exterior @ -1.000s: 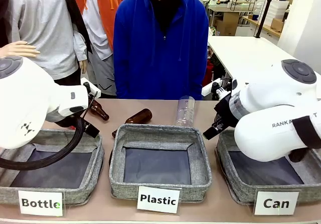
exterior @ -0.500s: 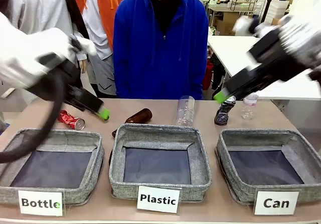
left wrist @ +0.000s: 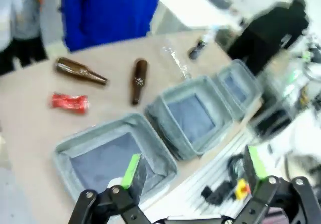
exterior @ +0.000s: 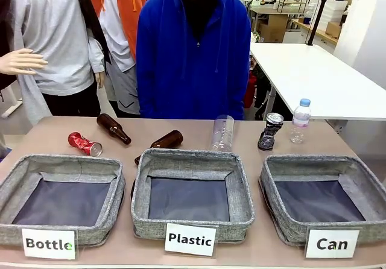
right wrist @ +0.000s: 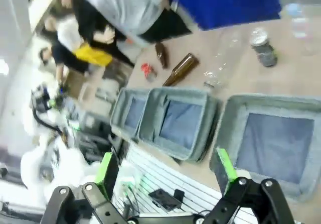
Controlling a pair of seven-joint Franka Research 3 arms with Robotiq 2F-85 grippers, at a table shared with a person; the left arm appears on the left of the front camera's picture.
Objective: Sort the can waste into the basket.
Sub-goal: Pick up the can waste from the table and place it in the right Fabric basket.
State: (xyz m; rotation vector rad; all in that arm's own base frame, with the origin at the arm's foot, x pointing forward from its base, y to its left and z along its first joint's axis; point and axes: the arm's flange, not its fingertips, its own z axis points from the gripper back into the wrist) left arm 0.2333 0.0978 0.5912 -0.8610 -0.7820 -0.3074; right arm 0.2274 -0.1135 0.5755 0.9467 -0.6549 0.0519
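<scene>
Three grey fabric baskets sit in a row along the near edge of the tabletop (exterior: pixel 54 130). The one labelled "Bottle" (exterior: pixel 114 187) is at the near left corner, the one labelled "Plastic" (exterior: pixel 241 190) is in the middle, and the "Can" basket (exterior: pixel 271 187) is at the near right corner. The dark lining of the "Can" basket is bare. The red can (exterior: pixel 84 143), crushed, lies on its side toward the far left corner, just beyond the far rim of the "Bottle" basket and apart from it. The dark can (exterior: pixel 270 131), dented with a silver top, stands leaning a little near the far edge on the right side, just beyond the far left corner of the "Can" basket. A small capped plastic bottle (exterior: pixel 300 121) stands upright just beside it, toward the right edge. A clear plastic bottle (exterior: pixel 222 132) sits beyond the "Plastic" basket. Two brown glass bottles lie on their sides, one (exterior: pixel 114 128) near the red can and the other (exterior: pixel 164 142) touching the far left corner of the "Plastic" basket. A person in a blue jacket (exterior: pixel 193 52) stands at the far edge. In the left wrist view the left jaws stand wide with nothing between their green pads (left wrist: pixel 131 170), high above the near edge with the baskets below. In the right wrist view the right jaws are likewise spread wide and hold nothing, their pads (right wrist: pixel 225 164) well above the "Can" basket.
</scene>
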